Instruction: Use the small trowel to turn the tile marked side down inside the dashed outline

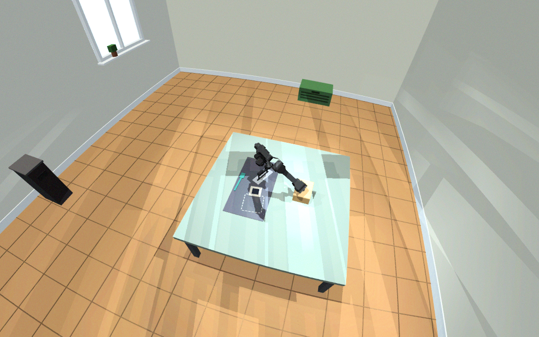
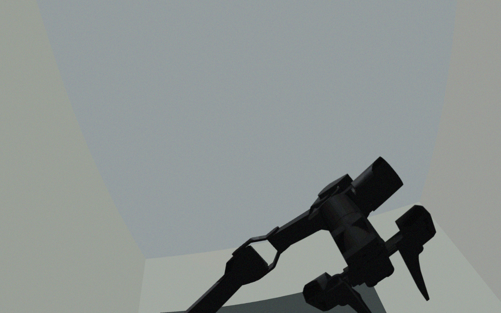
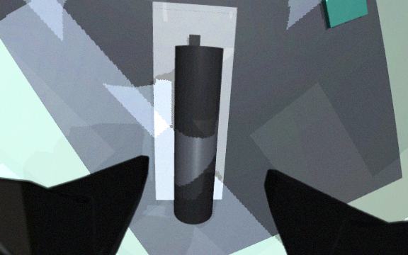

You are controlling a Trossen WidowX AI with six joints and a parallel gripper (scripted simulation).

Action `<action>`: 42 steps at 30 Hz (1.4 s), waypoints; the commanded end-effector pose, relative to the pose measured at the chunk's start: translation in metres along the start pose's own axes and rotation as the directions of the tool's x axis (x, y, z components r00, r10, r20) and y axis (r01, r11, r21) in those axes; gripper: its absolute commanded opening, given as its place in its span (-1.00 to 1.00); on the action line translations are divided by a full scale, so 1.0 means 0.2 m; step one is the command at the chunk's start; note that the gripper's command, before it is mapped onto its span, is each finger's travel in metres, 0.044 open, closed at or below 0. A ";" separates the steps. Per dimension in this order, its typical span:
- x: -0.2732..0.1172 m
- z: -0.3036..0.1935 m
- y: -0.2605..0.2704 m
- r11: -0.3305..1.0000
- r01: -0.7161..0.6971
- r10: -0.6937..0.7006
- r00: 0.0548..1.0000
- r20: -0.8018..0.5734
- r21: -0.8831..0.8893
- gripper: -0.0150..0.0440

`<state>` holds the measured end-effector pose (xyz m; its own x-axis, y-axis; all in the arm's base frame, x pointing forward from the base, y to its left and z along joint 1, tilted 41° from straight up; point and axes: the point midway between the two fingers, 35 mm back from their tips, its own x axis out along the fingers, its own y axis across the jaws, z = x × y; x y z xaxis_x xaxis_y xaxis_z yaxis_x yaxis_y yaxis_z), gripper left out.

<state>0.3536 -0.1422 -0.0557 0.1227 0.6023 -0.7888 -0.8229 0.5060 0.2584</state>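
Observation:
The tile (image 1: pixel 255 191) lies on the dark mat (image 1: pixel 231 205) with its dark marked square up, at the far edge of the dashed outline (image 1: pixel 242 204). The trowel (image 3: pixel 197 88) has a thick black handle above a pale flat blade; its blade also shows beyond the tile in the top view. My gripper (image 1: pixel 264 173) (image 2: pixel 399 305) (image 3: pixel 208 171) is open. In the wrist view its fingers stand on either side of the lower handle, with a gap on both sides. The height between fingertips and handle is hard to tell. The exterior view shows only the arm and gripper.
A teal tool (image 1: pixel 238 183) (image 3: pixel 347 12) lies on the mat's left part. The arm stands on a wooden block (image 1: pixel 302 199) on the pale table (image 1: pixel 305 247), right of the mat. A green cabinet (image 1: pixel 315 92) and a dark bin-like box (image 1: pixel 43 180) stand on the floor.

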 end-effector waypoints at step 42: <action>0.10 -0.08 -0.04 0.419 0.207 -0.310 0.948 -0.075 0.884 0.53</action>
<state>0.3571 -0.1451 -0.0805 0.3193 0.3861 -0.8654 0.0898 0.8968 0.4332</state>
